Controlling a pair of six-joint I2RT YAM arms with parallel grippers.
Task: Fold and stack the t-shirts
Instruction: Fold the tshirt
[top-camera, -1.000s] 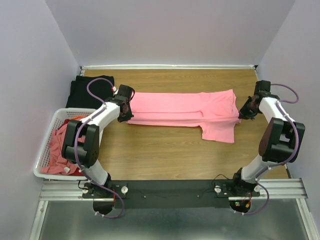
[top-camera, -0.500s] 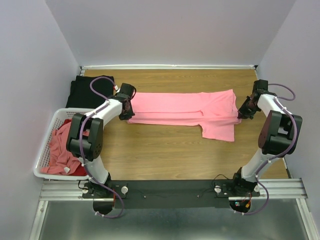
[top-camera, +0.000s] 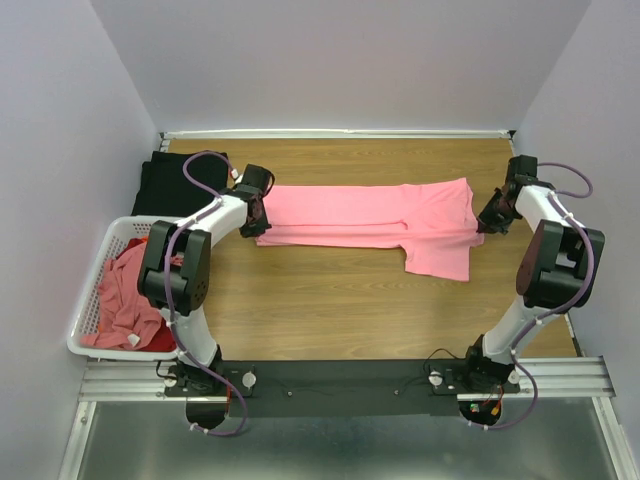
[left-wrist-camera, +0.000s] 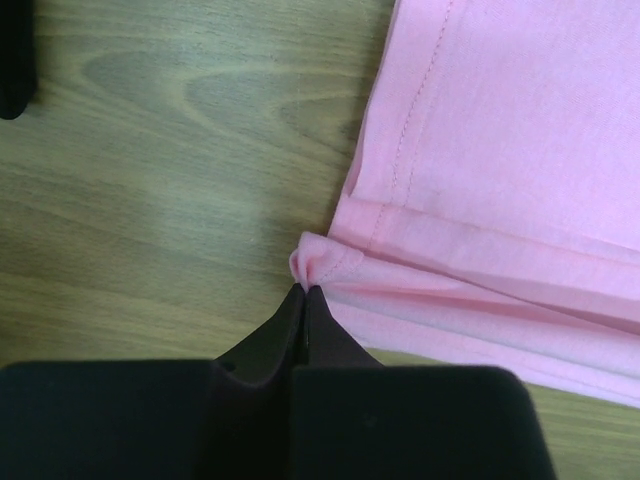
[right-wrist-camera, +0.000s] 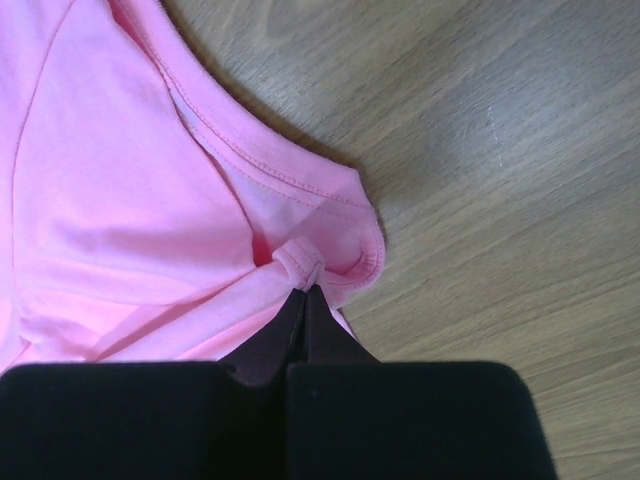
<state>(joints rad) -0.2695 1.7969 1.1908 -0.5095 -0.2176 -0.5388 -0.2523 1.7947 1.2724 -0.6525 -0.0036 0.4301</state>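
Note:
A salmon-pink t-shirt (top-camera: 370, 218) lies stretched across the wooden table, folded lengthwise, one sleeve (top-camera: 438, 258) hanging toward the near side. My left gripper (top-camera: 255, 222) is shut on a pinch of its hem (left-wrist-camera: 318, 262) at the shirt's left end. At the right end my right gripper (top-camera: 487, 222) is shut on a bunched fold by the collar (right-wrist-camera: 298, 262). A black t-shirt (top-camera: 172, 183) lies at the far left corner. More pink and red shirts (top-camera: 120, 300) fill the basket.
A white slatted basket (top-camera: 83, 318) stands at the table's left near edge. Purple walls close in the table on three sides. The black rail (top-camera: 340, 375) with both arm bases runs along the near edge.
Both grippers have drawn slightly toward the back of the table with the shirt's ends, and both arms' elbows have swung back. The shirt's near fold shifted a little with them.

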